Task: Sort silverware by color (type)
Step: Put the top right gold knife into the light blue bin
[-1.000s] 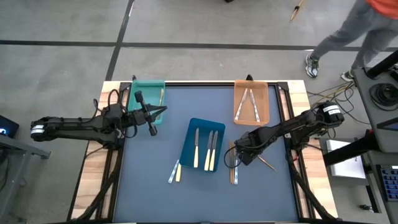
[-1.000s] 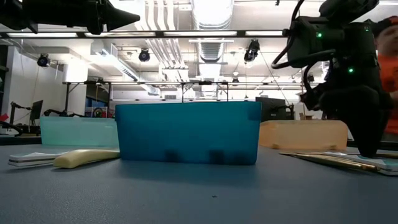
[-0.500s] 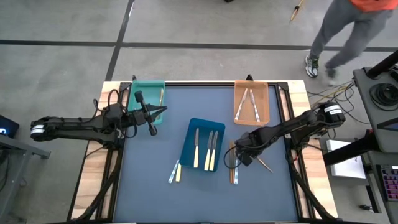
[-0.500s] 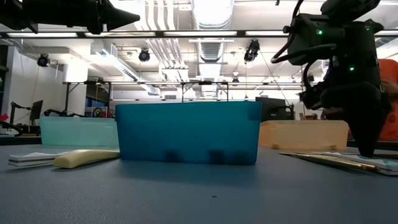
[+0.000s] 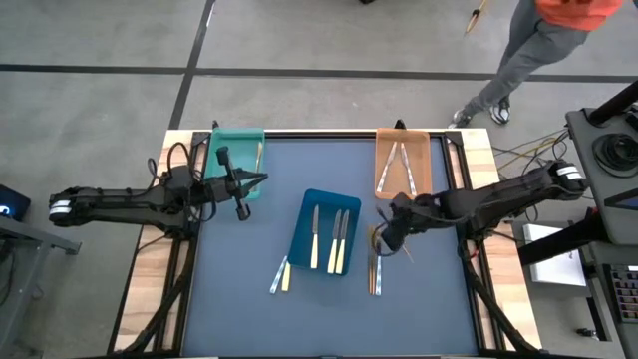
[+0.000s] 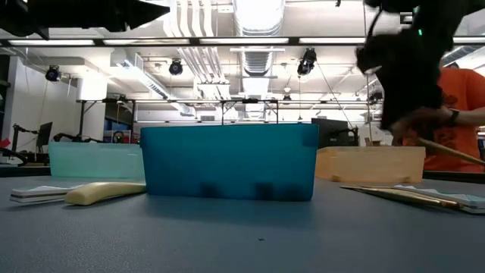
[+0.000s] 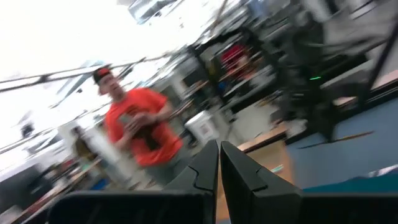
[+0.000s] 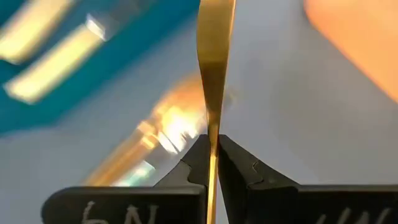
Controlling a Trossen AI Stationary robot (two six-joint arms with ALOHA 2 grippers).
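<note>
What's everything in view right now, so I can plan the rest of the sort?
Table: one, dark blue top.
Teal tray: one, back left.
Blue tray: one, centre.
Orange tray: one, back right.
Teal-tray utensil: one, gold-tan.
Blue-tray utensils: three, cream handles.
Orange-tray utensils: at least two, silvery.
Loose pair: silvery and cream, front of blue tray.
Loose utensils: about two, gold and silvery, right of blue tray.
Held utensil: one, gold.
Person: one, orange top, beyond table.
Left tool: shut, empty, by teal tray.
Right tool: shut on held utensil.
</note>
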